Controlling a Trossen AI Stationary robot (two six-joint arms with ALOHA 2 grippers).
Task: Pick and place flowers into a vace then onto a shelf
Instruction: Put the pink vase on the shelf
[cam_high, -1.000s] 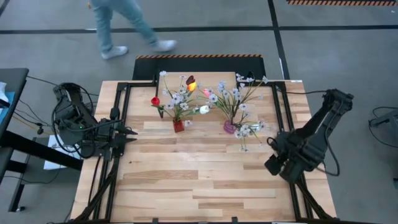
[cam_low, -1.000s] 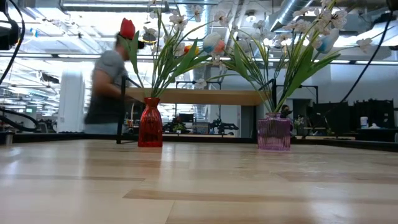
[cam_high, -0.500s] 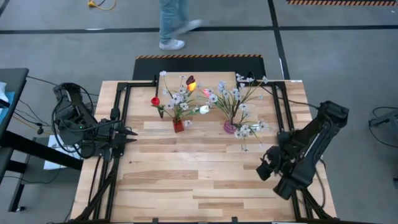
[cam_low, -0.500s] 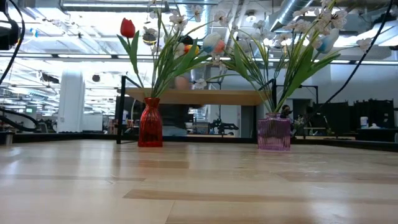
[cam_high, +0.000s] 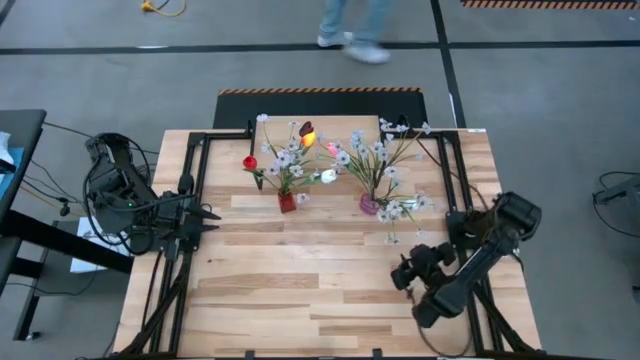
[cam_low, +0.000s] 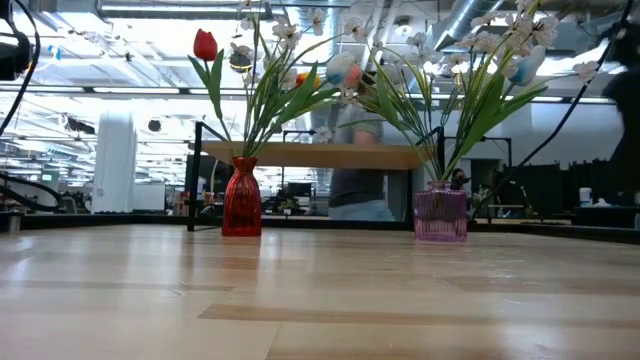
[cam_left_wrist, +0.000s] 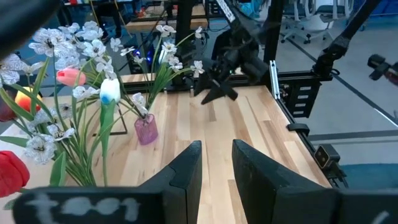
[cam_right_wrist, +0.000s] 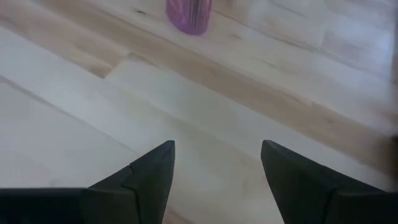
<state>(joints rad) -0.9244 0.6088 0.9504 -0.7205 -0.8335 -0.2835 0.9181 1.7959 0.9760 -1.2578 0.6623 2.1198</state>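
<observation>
A red vase and a purple vase stand on their bases at the far middle of the table, each holding flowers: tulips and white sprays in the red one, white sprays in the purple one. The shelf stands behind them at the far edge. My left gripper hovers at the table's left edge, narrowly open and empty. My right gripper hangs over the near right of the table, partly open, tipped down at bare wood, with the purple vase farther on.
A black frame runs along the table's left, right and far sides. A person walks on the floor beyond the far edge. Bare wood spreads across the table's middle and near half.
My right gripper has come down and shifted slightly over the table's near right part, toward the left, tipping further downward. The person behind the table has walked from left to right. Vases and flowers have stayed put.
</observation>
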